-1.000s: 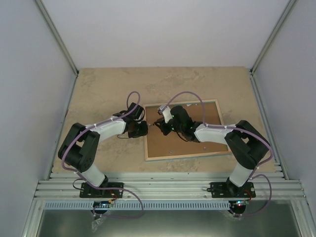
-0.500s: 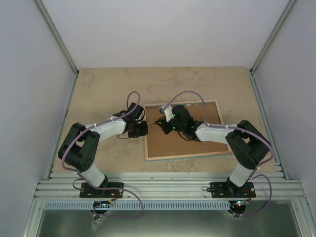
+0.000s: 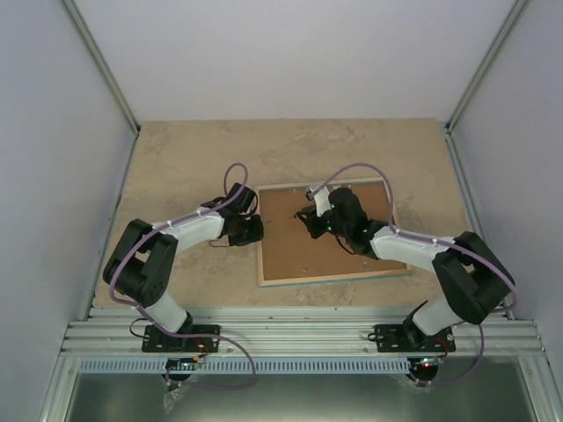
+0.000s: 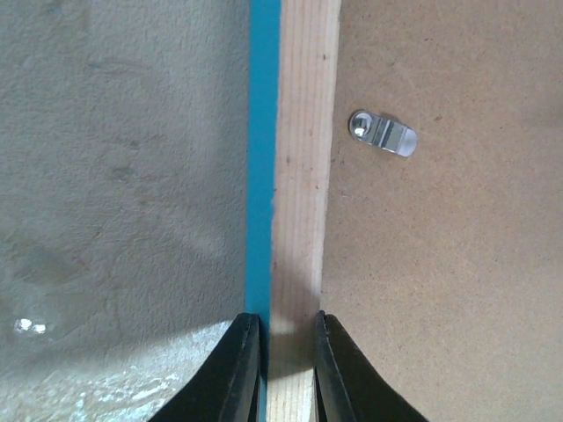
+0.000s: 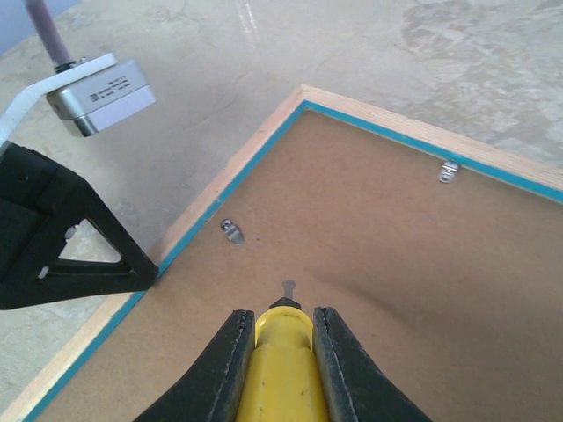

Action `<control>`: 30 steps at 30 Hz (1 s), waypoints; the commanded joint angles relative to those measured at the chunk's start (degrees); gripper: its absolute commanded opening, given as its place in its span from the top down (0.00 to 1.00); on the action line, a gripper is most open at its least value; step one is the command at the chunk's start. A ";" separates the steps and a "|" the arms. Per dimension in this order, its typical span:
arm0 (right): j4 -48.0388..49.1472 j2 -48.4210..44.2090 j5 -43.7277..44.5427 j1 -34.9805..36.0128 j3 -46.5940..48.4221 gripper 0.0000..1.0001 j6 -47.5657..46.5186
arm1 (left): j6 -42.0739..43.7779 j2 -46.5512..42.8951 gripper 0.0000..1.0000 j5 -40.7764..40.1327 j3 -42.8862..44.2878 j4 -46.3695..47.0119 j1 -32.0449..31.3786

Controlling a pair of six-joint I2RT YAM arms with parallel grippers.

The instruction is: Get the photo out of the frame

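Because the frame (image 4: 303,202) lies face down at the middle-right of the table (image 3: 176,158), only its light wood back rim, a turquoise outer edge and the brown backing board (image 3: 290,251) are exposed. The photo is not visible in any view. It is judged to sit under that board, inside the frame, not yet extracted.

The left pincer (image 4: 281,369) is closed across the frame's left rim, one finger on the turquoise outside and one on the inner side. This is judged a steadying hold to stop the frame sliding.

The right pincer (image 5: 281,332) is clamped on a yellow-handled tool (image 5: 281,374), and the tool's metal tip (image 5: 288,288) points down at the board near its left side. The tool is presumably for turning or prying the fasteners.

Small metal retaining clips are noted along the rim: one beside the left pincer (image 4: 383,134), turned inward clear of the rim, and several more (image 5: 231,231) (image 5: 449,171). The board therefore appears not fully secured.

The table is a mottled beige, stone-patterned surface. Plain white panels (image 3: 290,53) enclose it on the left, right and far sides, and a ribbed aluminium rail (image 3: 299,334) carries the arm bases at the near edge.
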 commanded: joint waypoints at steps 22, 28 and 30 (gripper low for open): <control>1.95 -7.76 0.72 -3.99 -4.75 1.00 -0.84 | -32.06 -18.02 0.68 -2.15 -15.49 6.08 -2.96; 2.78 -8.14 -0.10 -4.34 -5.23 1.00 -0.98 | -19.20 -17.63 0.49 -11.82 -6.63 -3.49 -2.84; 2.70 -8.62 -0.35 -4.52 -5.43 1.00 -1.30 | -11.70 -15.41 0.42 -15.21 -1.33 -6.10 -2.37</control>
